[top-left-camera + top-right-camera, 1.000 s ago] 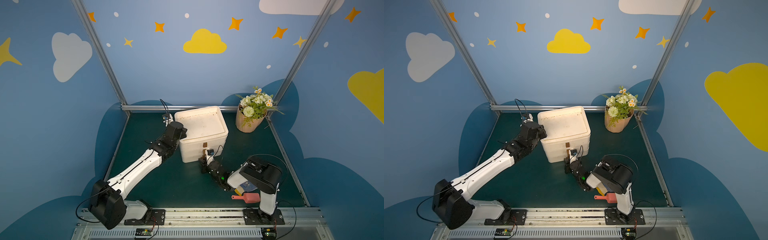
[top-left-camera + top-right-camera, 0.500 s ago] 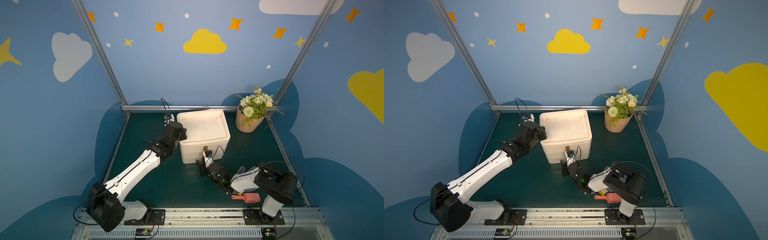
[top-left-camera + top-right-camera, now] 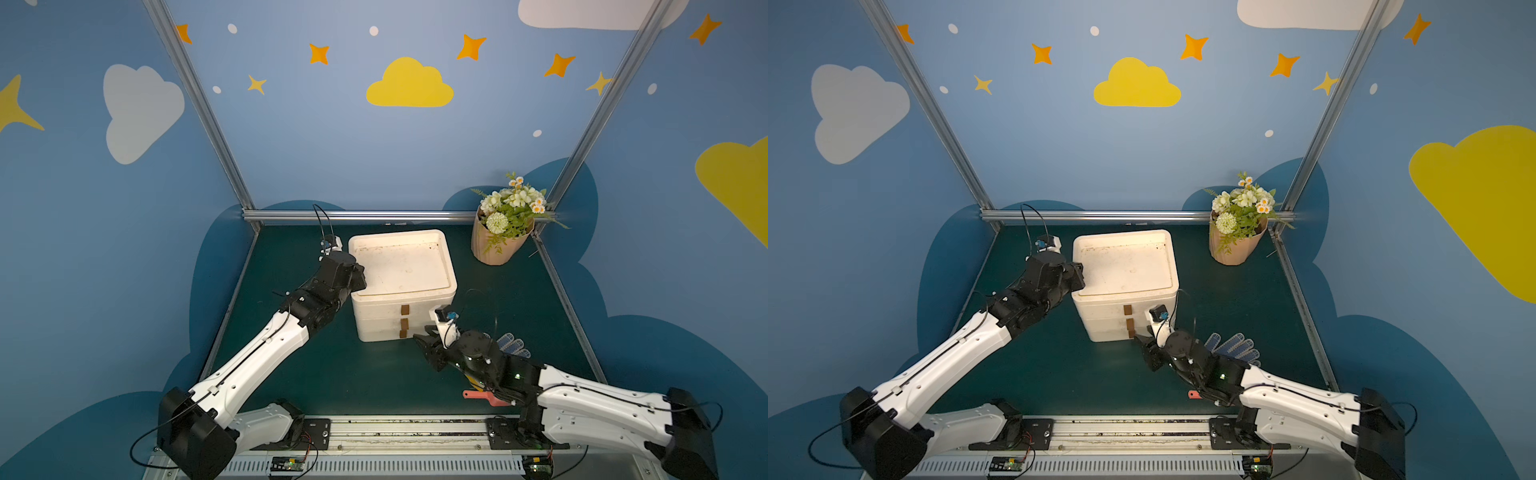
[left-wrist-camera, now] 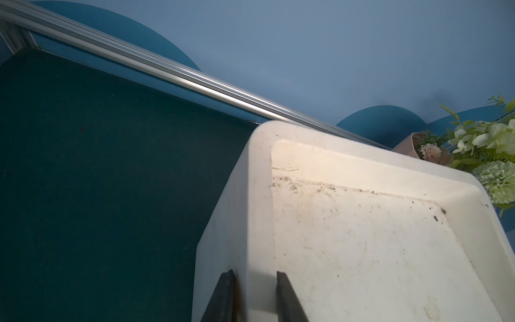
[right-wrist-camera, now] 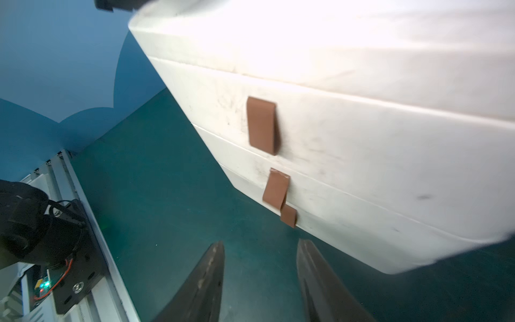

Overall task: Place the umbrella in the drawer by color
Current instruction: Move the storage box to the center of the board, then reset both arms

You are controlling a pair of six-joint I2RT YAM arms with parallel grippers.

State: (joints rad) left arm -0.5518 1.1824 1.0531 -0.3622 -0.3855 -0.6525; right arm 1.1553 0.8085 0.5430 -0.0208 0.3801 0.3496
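Found left end effector (image 4: 257, 295) clamped on drawer unit (image 3: 374, 320) rim. Caught right end effector (image 5: 260, 245) spread, just short of bottom pull tab (image 5: 288, 216). Spotted blue dotted glove (image 3: 1233, 347), pink scoop (image 3: 473, 395) on table (image 3: 353, 374) by right arm (image 3: 590, 399).

Dark green counter (image 3: 324, 374) inside a booth with blue walls. A white drawer unit (image 3: 401, 270) with 3 stacked drawers and 3 brown pull tabs stands on it, toward the back. A tan flower pot (image 3: 496, 249) of white flowers sits behind and to the right of the drawer unit, apart from it. In front of the drawer unit and to its right lie a blue dotted fabric item (image 3: 513, 345) and a pink scoop (image 3: 478, 395), both only partly visible.
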